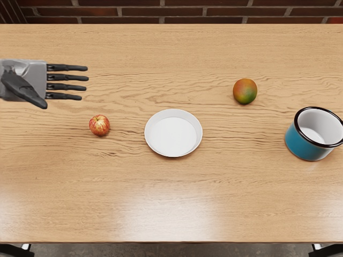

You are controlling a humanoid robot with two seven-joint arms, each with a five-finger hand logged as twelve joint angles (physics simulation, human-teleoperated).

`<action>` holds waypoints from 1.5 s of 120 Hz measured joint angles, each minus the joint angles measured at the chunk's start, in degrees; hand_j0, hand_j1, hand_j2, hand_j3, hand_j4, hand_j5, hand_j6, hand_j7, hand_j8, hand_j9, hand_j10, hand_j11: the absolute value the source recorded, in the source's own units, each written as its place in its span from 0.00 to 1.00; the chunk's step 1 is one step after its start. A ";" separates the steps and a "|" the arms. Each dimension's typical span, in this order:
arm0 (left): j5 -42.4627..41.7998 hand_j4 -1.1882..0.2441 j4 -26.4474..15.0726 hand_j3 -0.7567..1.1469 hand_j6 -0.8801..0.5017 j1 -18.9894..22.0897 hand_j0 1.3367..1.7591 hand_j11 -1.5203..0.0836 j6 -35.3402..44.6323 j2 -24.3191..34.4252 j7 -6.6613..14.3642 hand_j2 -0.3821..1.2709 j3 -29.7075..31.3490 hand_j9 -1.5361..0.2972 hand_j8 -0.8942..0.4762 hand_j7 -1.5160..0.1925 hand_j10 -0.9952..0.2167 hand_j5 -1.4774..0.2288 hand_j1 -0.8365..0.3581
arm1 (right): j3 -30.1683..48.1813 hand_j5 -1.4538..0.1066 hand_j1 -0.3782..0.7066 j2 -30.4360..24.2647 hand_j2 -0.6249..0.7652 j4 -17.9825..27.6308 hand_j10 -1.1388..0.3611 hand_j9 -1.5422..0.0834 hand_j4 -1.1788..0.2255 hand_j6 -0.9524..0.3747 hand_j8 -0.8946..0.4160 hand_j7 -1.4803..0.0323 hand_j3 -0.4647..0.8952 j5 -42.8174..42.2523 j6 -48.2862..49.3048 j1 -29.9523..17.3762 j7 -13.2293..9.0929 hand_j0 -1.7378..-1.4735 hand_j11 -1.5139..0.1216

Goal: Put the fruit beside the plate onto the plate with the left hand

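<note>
A small red and yellow apple (99,125) sits on the wooden table, a short way left of the white plate (173,133). The plate holds nothing. My left hand (51,82) comes in from the left edge, above and to the left of the apple, with its dark fingers stretched out straight toward the right and its thumb angled down. It is open and touches nothing. A green and orange mango (245,91) lies up and to the right of the plate, farther from it than the apple.
A blue mug with a white inside (315,134) stands near the right edge. A brick wall runs behind the table's far edge.
</note>
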 joint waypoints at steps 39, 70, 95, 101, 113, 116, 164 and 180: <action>11.08 0.82 -1.57 0.40 0.63 -6.38 0.76 0.94 0.00 0.23 0.00 0.23 -0.55 0.83 0.64 0.88 0.81 0.85 0.98 | -0.07 0.93 0.03 0.00 0.45 0.06 0.76 0.95 0.84 0.72 0.68 0.98 0.34 -0.03 0.02 0.17 0.00 0.30 0.93; 44.24 0.82 -9.98 0.40 0.62 -11.08 0.76 0.93 1.95 -6.97 0.00 0.23 0.04 0.82 0.64 0.87 0.80 0.85 0.97 | -0.06 0.93 0.03 0.00 0.45 0.08 0.76 0.95 0.84 0.72 0.68 0.98 0.34 -0.03 0.03 1.03 0.00 0.30 0.93; 59.55 0.79 -14.51 0.40 0.60 -11.18 0.76 0.91 13.30 -13.89 0.00 0.24 6.46 0.80 0.62 0.85 0.78 0.83 0.95 | -0.05 0.93 0.03 0.00 0.45 0.08 0.76 0.95 0.84 0.72 0.68 0.98 0.34 -0.03 0.03 1.61 0.00 0.30 0.93; 62.05 0.79 -14.83 0.40 0.60 -11.11 0.76 0.91 16.45 -15.41 0.00 0.24 8.92 0.80 0.61 0.85 0.78 0.83 0.94 | -0.05 0.93 0.03 0.00 0.45 0.08 0.76 0.95 0.84 0.72 0.68 0.98 0.34 -0.03 0.03 1.75 0.00 0.30 0.93; 66.70 0.78 -14.93 0.40 0.59 -11.16 0.76 0.90 22.50 -17.75 0.00 0.24 13.48 0.79 0.61 0.84 0.77 0.82 0.93 | -0.05 0.93 0.03 0.00 0.45 0.10 0.76 0.95 0.84 0.72 0.68 0.98 0.34 -0.03 0.03 2.01 0.00 0.30 0.93; 67.75 0.78 -14.81 0.40 0.59 -11.02 0.76 0.90 23.85 -18.77 0.00 0.24 14.40 0.79 0.60 0.84 0.77 0.82 0.93 | -0.05 0.93 0.03 0.00 0.45 0.12 0.76 0.95 0.84 0.72 0.68 0.98 0.34 -0.03 0.04 2.12 0.00 0.30 0.93; 72.52 0.76 -8.47 0.40 0.56 -10.98 0.76 0.86 41.06 -28.68 0.00 0.24 26.56 0.76 0.57 0.81 0.73 0.79 0.89 | -0.05 0.93 0.03 0.00 0.45 0.13 0.76 0.95 0.84 0.72 0.68 0.98 0.34 -0.02 0.01 3.15 0.01 0.30 0.93; 72.62 0.75 -7.89 0.40 0.55 -11.00 0.76 0.85 45.60 -28.13 0.00 0.25 29.15 0.76 0.56 0.80 0.72 0.78 0.88 | -0.03 0.93 0.03 0.00 0.45 0.14 0.76 0.95 0.84 0.72 0.68 0.98 0.34 -0.02 0.02 3.27 0.01 0.30 0.93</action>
